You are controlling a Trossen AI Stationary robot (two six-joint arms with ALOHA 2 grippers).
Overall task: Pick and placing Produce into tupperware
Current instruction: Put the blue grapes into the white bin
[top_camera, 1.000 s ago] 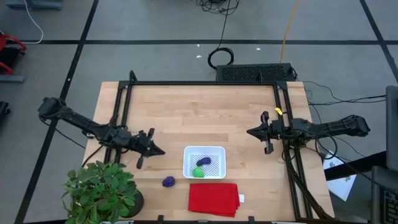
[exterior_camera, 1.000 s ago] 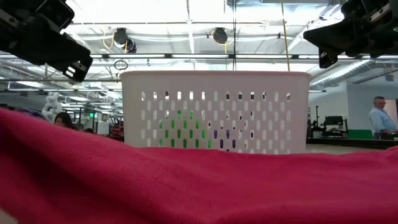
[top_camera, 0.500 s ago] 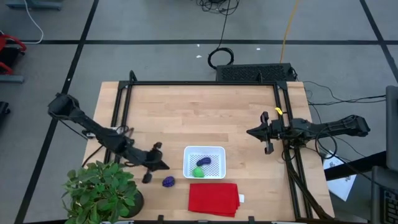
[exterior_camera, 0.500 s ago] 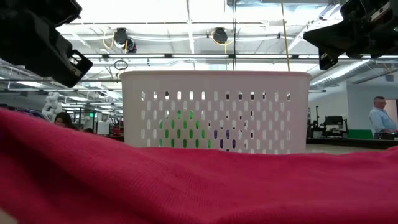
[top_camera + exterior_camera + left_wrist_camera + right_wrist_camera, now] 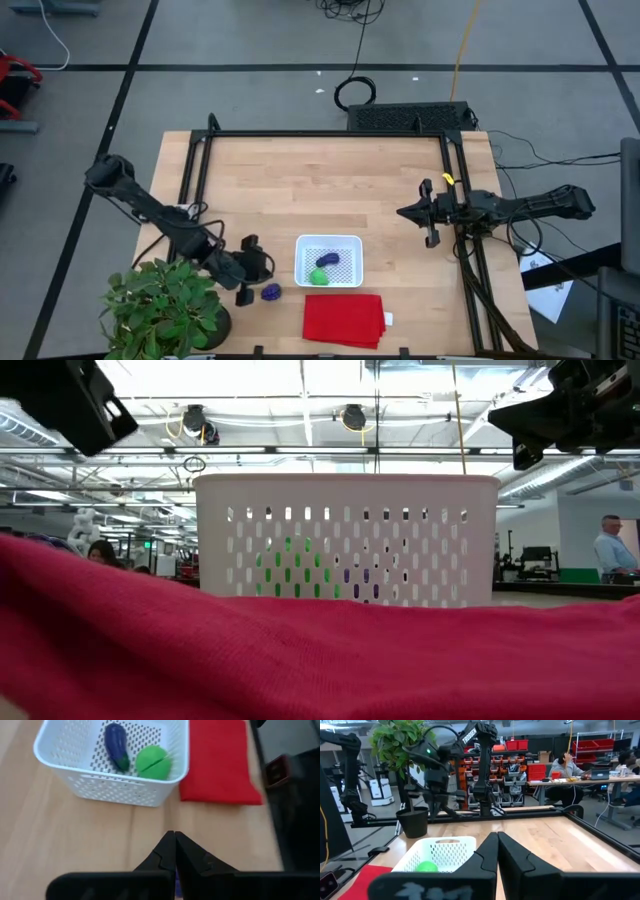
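- Left claw (image 5: 262, 274), fingers pressed together and empty, is now hanging just beside the roundish purple piece (image 5: 271, 292), having swung in from farther up the desk (image 5: 320, 180).
- Tupperware (image 5: 329, 261) is holding the elongated purple piece (image 5: 327, 260) and green piece (image 5: 319, 277), near the red cloth (image 5: 344, 320).
- Right claw (image 5: 403, 212), together, is waiting well apart.
- Risk: shut fingers descending could be nudging the piece away.
- Lettering: "TROSSEN" on the arm in the right wrist view.

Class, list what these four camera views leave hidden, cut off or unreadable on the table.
- Low view: red cloth fills the foreground and hides the table top.
- Left wrist view: left gripper, shut, covers almost all of the purple piece beneath it.
- Right wrist view: white basket wall hides the toy eggplant; only the green piece peeks out.
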